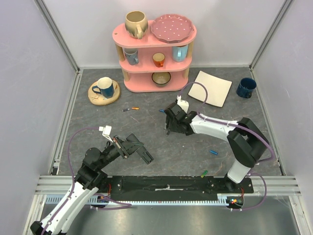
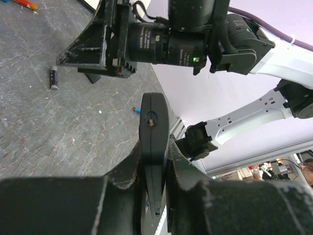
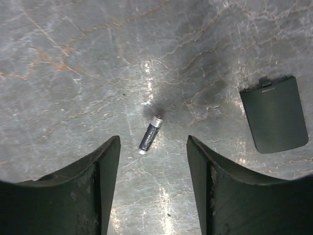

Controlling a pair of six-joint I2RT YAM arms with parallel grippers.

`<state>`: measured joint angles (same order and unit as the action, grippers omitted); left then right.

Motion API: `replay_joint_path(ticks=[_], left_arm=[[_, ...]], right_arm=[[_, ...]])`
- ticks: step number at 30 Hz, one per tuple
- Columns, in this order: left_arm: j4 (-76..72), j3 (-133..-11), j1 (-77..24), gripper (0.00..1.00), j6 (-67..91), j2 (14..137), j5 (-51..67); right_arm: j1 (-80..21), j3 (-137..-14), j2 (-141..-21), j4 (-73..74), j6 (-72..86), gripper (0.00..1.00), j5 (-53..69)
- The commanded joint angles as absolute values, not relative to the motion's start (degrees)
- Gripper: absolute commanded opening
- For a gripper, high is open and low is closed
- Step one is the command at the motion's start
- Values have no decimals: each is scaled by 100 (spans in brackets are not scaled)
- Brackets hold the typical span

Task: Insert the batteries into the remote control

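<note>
Your left pincer (image 2: 154, 152) is clenched on the remote control (image 2: 153, 115), edge-on at lower centre of frame; a push while loading could pivot it. Your right pincer (image 3: 153, 148) hangs released over a slanted battery (image 3: 149, 133) mid-frame, which closing could roll away.

Left fingers (image 2: 188, 169) pinched tight, right fingers (image 3: 100, 196) spread, seemingly hovering low.

This is a robotics lab test cell: plain white panel walls (image 1: 29, 58) in silver aluminium-profile framing (image 1: 58, 34) box in a grey marbled bench (image 1: 161, 142). At 12 o'clock stands a pink three-tier shelf (image 1: 156, 45) of ceramic mugs (image 1: 131, 55). At 6 o'clock a black mounting plate (image 1: 146, 185) carries two white-and-black robot arms (image 1: 215, 126).
</note>
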<state>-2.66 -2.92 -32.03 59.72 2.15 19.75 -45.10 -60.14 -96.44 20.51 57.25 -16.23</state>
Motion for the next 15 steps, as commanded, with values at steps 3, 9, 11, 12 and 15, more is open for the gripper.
replay_joint_path(ticks=[3, 9, 11, 12, 15], left_arm=[[-378, 0, -3226, 2, 5933, 246, 2004], [-457, 0, -3226, 2, 5906, 263, 2065], [-457, 0, -3226, 2, 5906, 272, 2083], [-457, 0, -3226, 2, 5906, 272, 2092], [-448, 0, -3226, 2, 5906, 246, 2101]], right_arm=[[-4693, -6416, -10028, 2320, 6152, 58, -1960], [-4693, -6521, -10248, 2347, 6144, 51, -2004], [-4702, -6557, -10292, 2382, 6144, 50, -2004], [-4702, -6565, -10344, 2391, 6152, 50, -2013], [-4693, -6592, -10432, 2434, 6144, 49, -2039]])
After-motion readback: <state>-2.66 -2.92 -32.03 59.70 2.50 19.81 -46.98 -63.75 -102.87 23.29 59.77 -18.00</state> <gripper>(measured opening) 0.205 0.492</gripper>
